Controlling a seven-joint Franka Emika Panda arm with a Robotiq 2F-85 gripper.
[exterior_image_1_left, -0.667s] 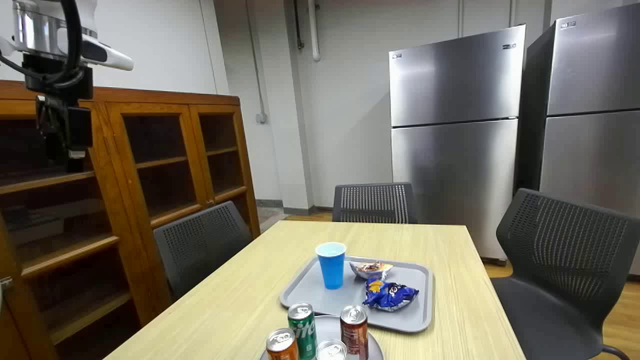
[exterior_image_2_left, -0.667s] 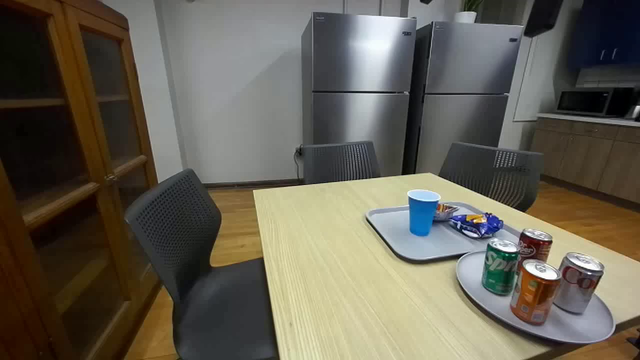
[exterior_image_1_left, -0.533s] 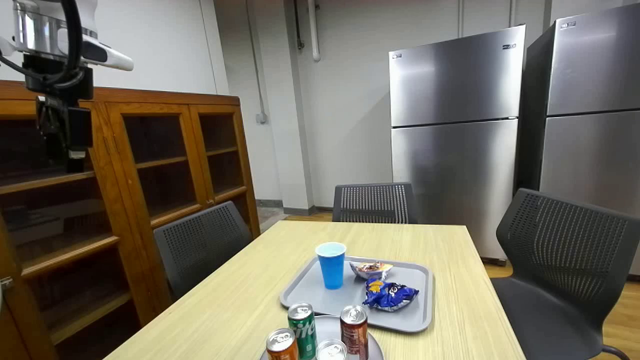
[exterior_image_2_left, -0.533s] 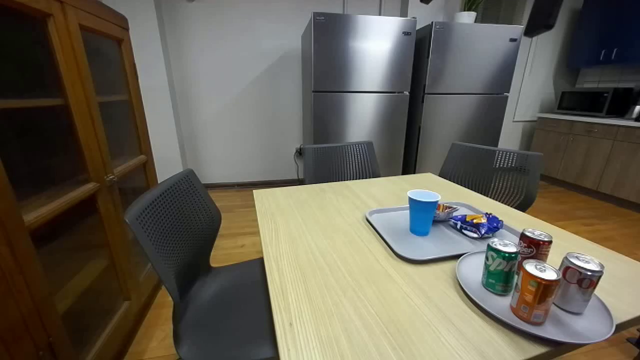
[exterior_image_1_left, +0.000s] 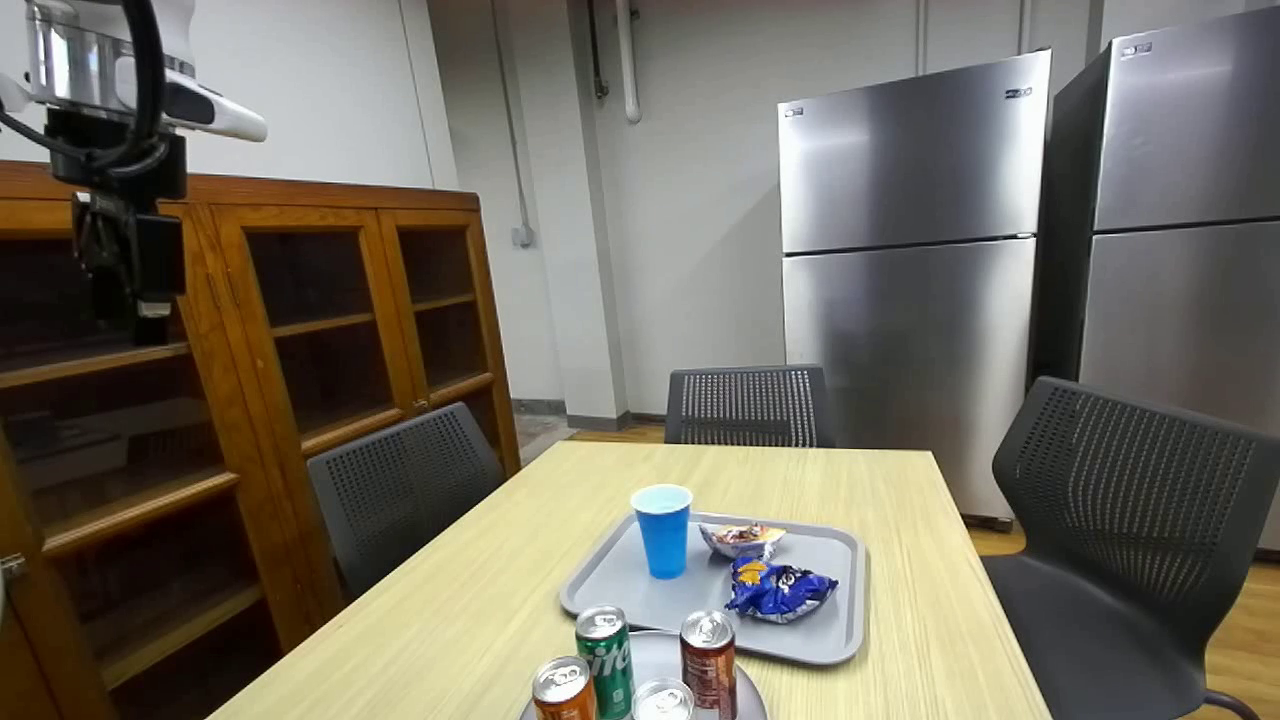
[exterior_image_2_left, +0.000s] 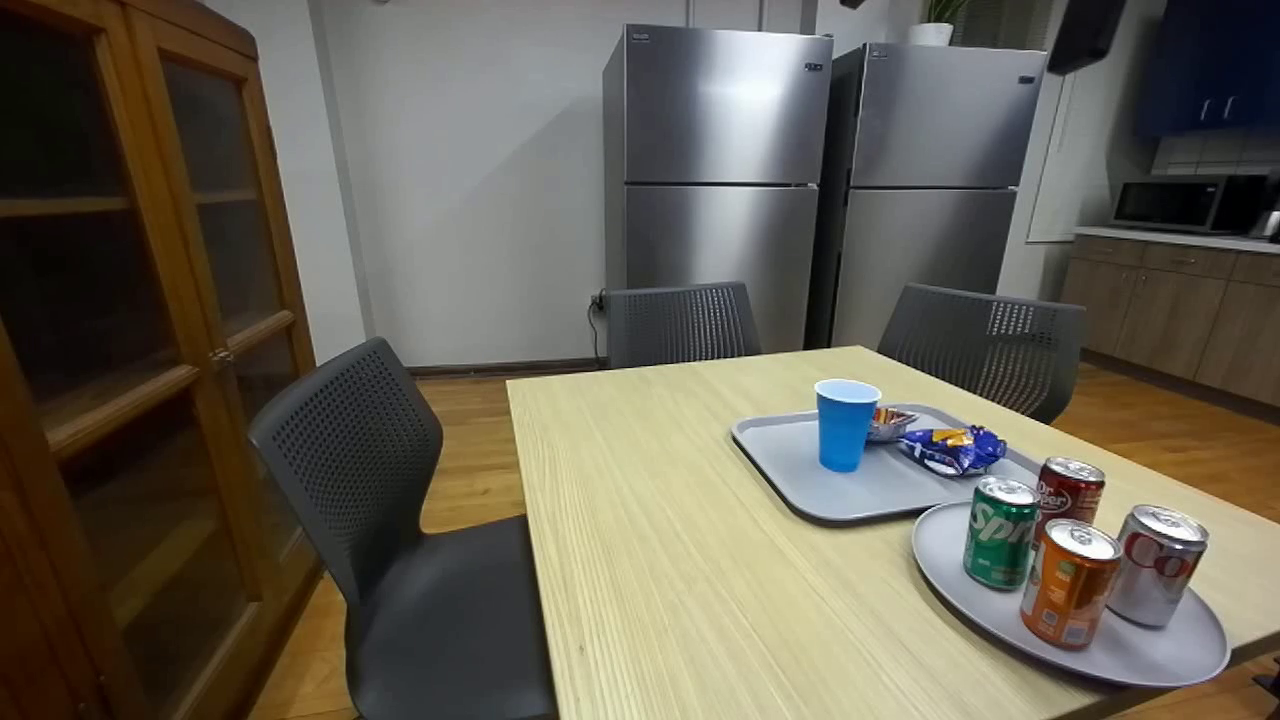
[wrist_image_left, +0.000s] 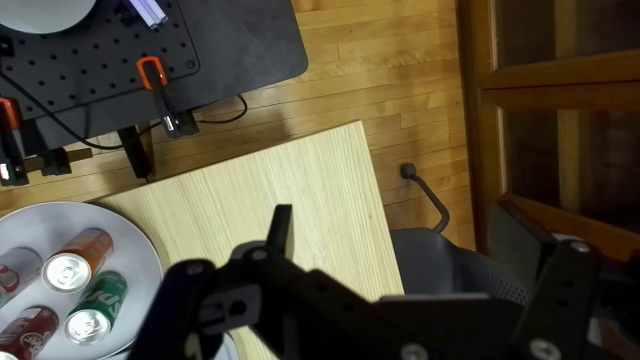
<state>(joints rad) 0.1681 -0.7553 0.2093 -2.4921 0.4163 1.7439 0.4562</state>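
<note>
Arm (exterior_image_1_left: 85, 65) is hanging high, in front of the cabinet (exterior_image_1_left: 230, 330) in an exterior view; gripper (wrist_image_left: 397, 225) is pointing down above the table (wrist_image_left: 320, 200) corner and chair (wrist_image_left: 422, 255), fingers (wrist_image_left: 281, 222) standing wide apart. Green can (exterior_image_2_left: 1002, 540), orange can (exterior_image_2_left: 1070, 590), red can (exterior_image_2_left: 1075, 490) and silver can (exterior_image_2_left: 1155, 575) are sitting upright on the round plate (exterior_image_2_left: 945, 540), just beside the tray (exterior_image_2_left: 880, 495), which is carrying the blue cup (exterior_image_2_left: 846, 430) and two snack packs (exterior_image_2_left: 955, 450). Versus half a second ago, arm and tabletop things are staying put.
</note>
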